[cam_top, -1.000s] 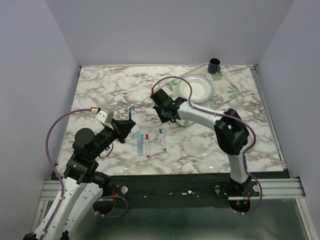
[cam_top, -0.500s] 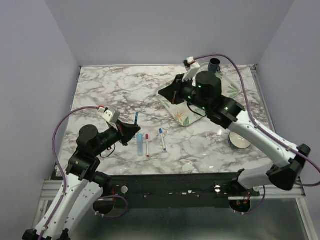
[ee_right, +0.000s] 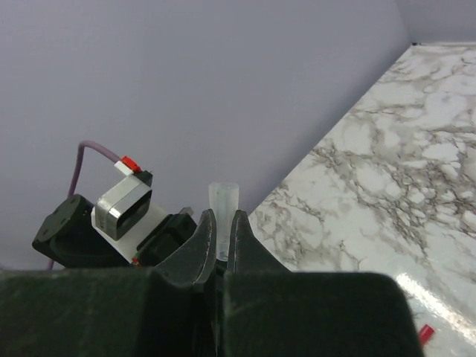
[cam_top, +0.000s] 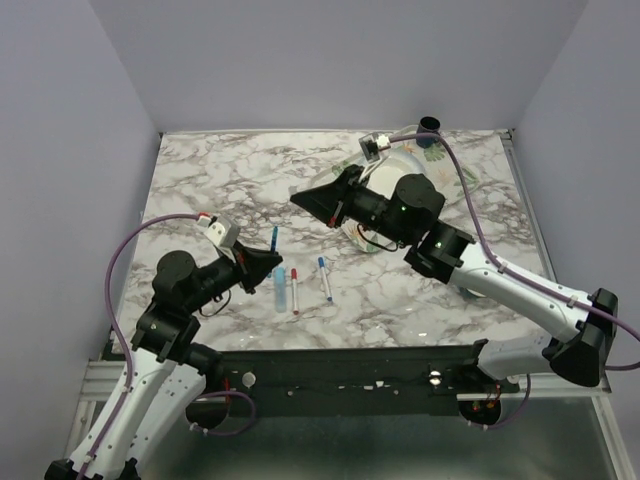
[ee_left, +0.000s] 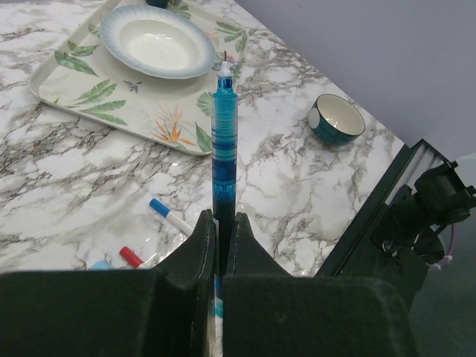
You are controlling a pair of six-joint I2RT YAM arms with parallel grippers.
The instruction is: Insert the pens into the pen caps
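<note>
left claw (ee_left: 223, 232) pinched tight on a blue pen (ee_left: 224, 141), pen sticks straight out past the fingers. right claw (ee_right: 221, 230) pinched on a small pale cap (ee_right: 223, 199), held up off the table (cam_top: 200, 180). three more pens lie side by side by the left claw: light blue pen (cam_top: 279, 287), red-tipped pen (cam_top: 294, 290), blue-tipped pen (cam_top: 325, 279). tray (ee_left: 44, 85) with plate (ee_left: 158, 44) beyond them, bowl (ee_left: 336, 119) off the tray.

White worktop (cam_top: 220, 180) veined grey-brown like marble; cream tray (ee_left: 141, 111) printed with green leaves; white plate (ee_left: 111, 33), blue-rimmed; teal bowl (ee_left: 335, 135), cream inside; see-through blue pen (ee_left: 224, 149); pale, clear cap (ee_right: 223, 202).
</note>
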